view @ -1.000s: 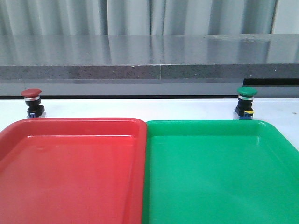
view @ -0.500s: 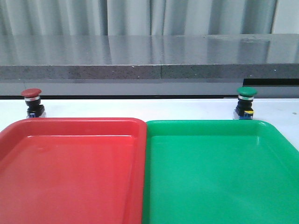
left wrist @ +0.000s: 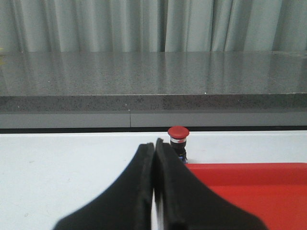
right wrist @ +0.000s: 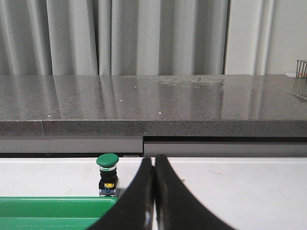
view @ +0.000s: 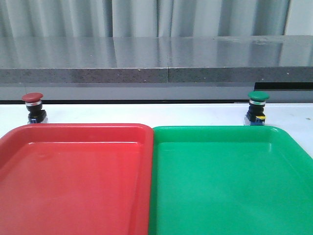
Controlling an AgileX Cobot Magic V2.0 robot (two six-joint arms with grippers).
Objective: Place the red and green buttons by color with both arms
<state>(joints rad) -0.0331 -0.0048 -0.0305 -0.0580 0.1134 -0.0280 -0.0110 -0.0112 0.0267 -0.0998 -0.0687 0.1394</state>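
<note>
The red button [view: 33, 107] stands upright on the white table behind the red tray's far left corner; the left wrist view shows this red button [left wrist: 178, 140] too. The green button [view: 257, 107] stands upright behind the green tray's far right part, and the right wrist view has the green button [right wrist: 107, 174] as well. My left gripper [left wrist: 154, 143] is shut and empty, short of the red button. My right gripper [right wrist: 154, 159] is shut and empty, beside and short of the green button. Neither arm shows in the front view.
A red tray [view: 73, 142] and a green tray [view: 220, 142] lie side by side at the front, touching at the middle. A grey stone ledge [view: 156, 68] runs behind the white table [view: 146, 113], with curtains behind it.
</note>
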